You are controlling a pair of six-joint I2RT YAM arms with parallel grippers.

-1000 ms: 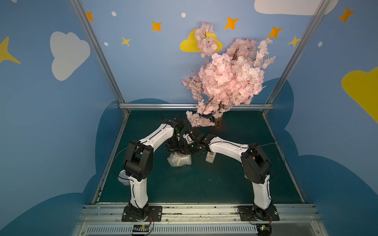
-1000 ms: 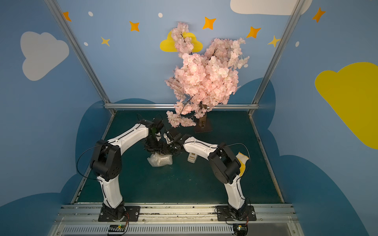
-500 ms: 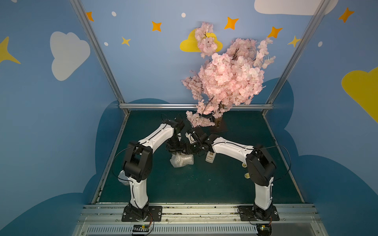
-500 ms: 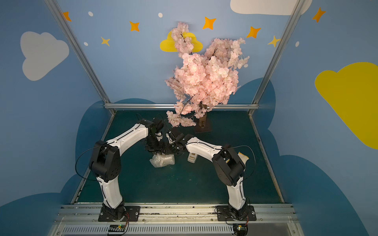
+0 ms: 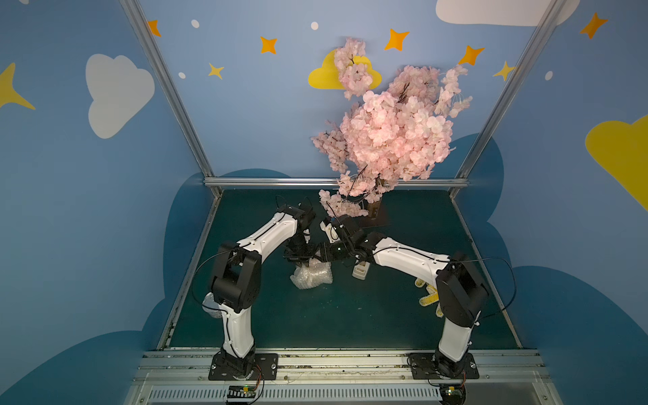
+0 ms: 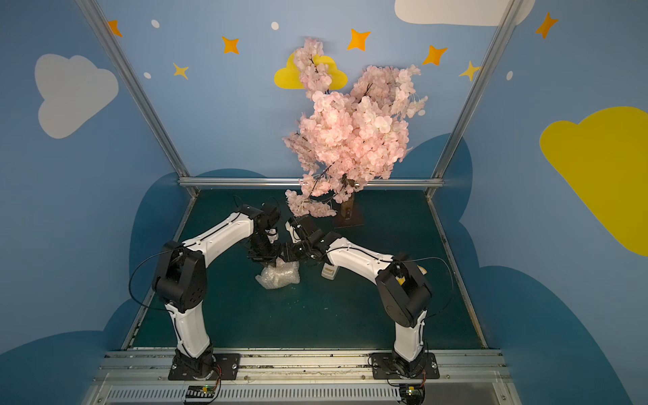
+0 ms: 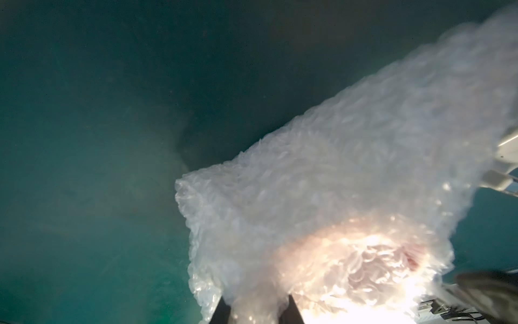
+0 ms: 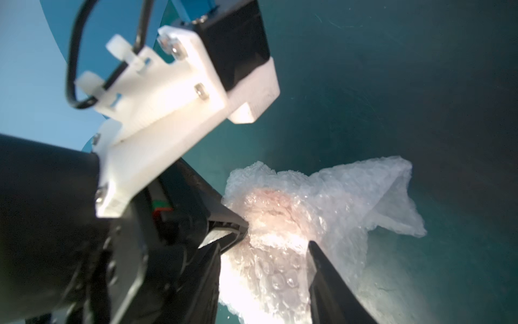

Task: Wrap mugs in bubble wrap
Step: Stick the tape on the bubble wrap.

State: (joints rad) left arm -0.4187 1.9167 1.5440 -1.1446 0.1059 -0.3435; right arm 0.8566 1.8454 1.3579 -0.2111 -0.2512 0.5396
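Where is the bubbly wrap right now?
In both top views the bubble wrap lies bunched up mid-table, just left of the cream tape dispenser.

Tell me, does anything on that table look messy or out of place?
Two things. The bubble wrap is a crumpled lump rather than a neat parcel, with one loose flap sticking out. A yellow dotted glove lies by the right arm, partly hidden behind it, and looks unrelated to wrapping.
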